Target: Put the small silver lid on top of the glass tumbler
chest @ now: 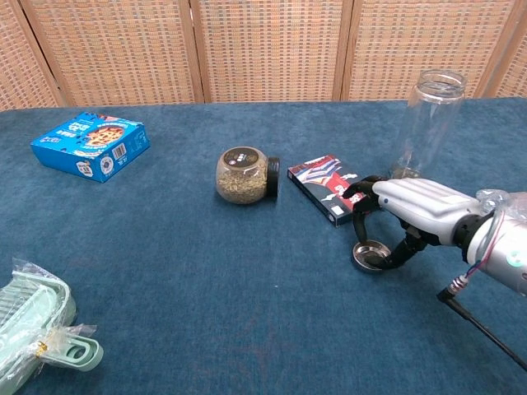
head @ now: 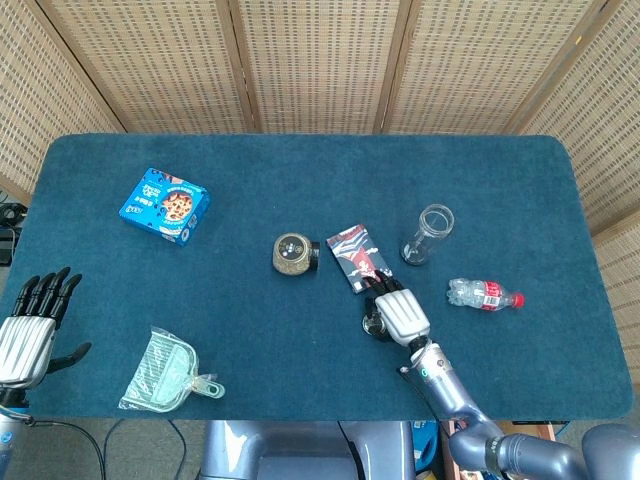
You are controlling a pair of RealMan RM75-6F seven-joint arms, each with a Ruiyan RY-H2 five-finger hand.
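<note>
The small silver lid (chest: 367, 254) lies on the blue cloth, at the front right of centre, and shows as a sliver (head: 373, 323) in the head view. My right hand (chest: 409, 216) arches over it, with fingertips (chest: 357, 231) at its far left rim and the thumb against its near right rim, pinching it. The glass tumbler (chest: 428, 122) stands upright and uncovered behind the hand, also visible from above (head: 428, 234). My left hand (head: 30, 325) hovers at the table's front left edge, fingers spread, holding nothing.
A red-black packet (chest: 327, 186) lies just behind the right hand's fingers. A seed jar (chest: 243, 174) lies on its side left of it. A blue box (head: 164, 206) sits far left, a bagged green dustpan (head: 165, 372) front left, and a plastic bottle (head: 483, 294) right.
</note>
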